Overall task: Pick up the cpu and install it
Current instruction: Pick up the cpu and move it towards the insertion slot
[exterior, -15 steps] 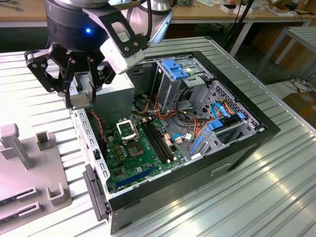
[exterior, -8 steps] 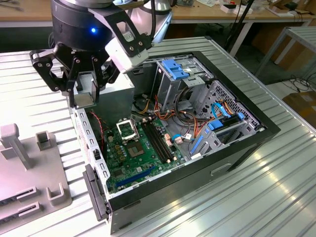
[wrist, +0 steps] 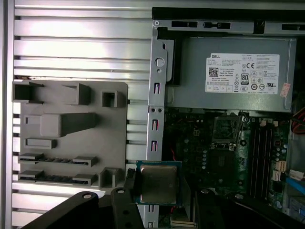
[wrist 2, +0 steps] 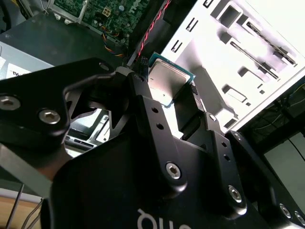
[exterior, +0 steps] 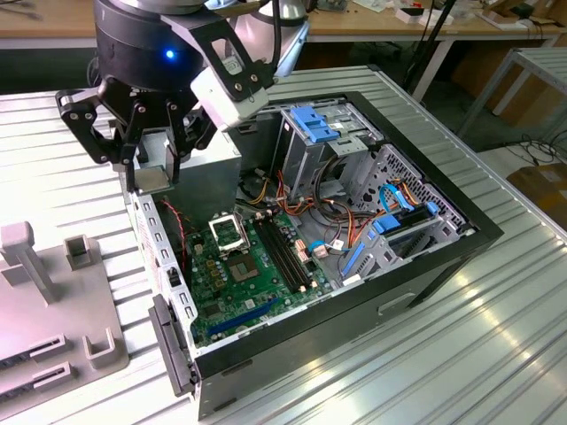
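My gripper (exterior: 152, 173) is shut on the cpu (exterior: 152, 180), a thin square chip with a silver-grey top, held by two opposite edges. In both wrist views the cpu (wrist 2: 167, 80) (wrist: 158, 183) sits between the black fingers (wrist 2: 143, 102). It hangs above the open computer case's wall (exterior: 159, 235) on the exterior view's left, beside the power supply (wrist: 228, 71). The motherboard's socket (exterior: 241, 266) lies open lower in the case, with its metal frame (exterior: 226, 232) tilted up. The socket (wrist: 217, 160) is apart from the cpu.
A grey fixture tray (exterior: 53, 301) with slots and posts lies on the slatted metal table (exterior: 425, 354), at the exterior view's left of the case. Inside the case are memory slots (exterior: 283, 252), coloured cables (exterior: 341, 212) and a blue-topped drive cage (exterior: 319, 124).
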